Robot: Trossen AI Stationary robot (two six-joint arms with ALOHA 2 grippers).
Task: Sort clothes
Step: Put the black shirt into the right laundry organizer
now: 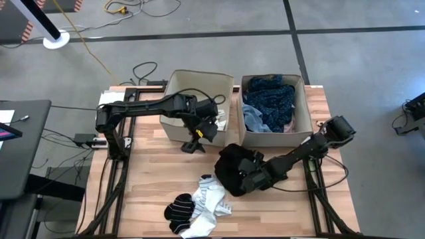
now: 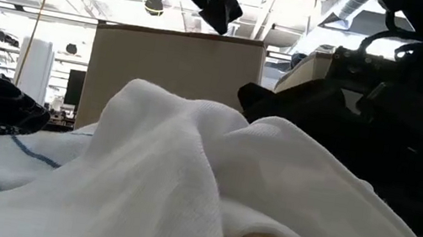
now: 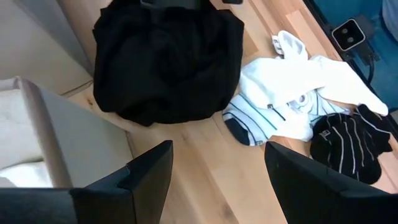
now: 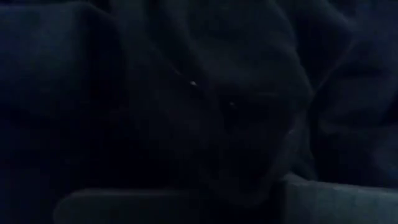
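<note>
Right claw [image 1: 244, 179]: buried in crumpled black soft garment [image 1: 234, 167]; fingers closed on it. Garment lies on wooden worktop [image 1: 159, 166], just before right beige fabric bin [image 1: 304, 106]. Left claw [image 1: 194, 146]: fingers spread, empty, before left beige fabric bin [image 1: 174, 83]. White socks [image 1: 211, 199] and black striped socks [image 1: 178, 209]: near the garment.

Black garment [image 1: 234, 167]: bunched on the table, just before the right bin. White socks [image 1: 211, 199] and black striped socks [image 1: 179, 210]: heaped together at the near edge (crumpled). Blue pieces [image 1: 269, 98]: piled inside the right bin.
</note>
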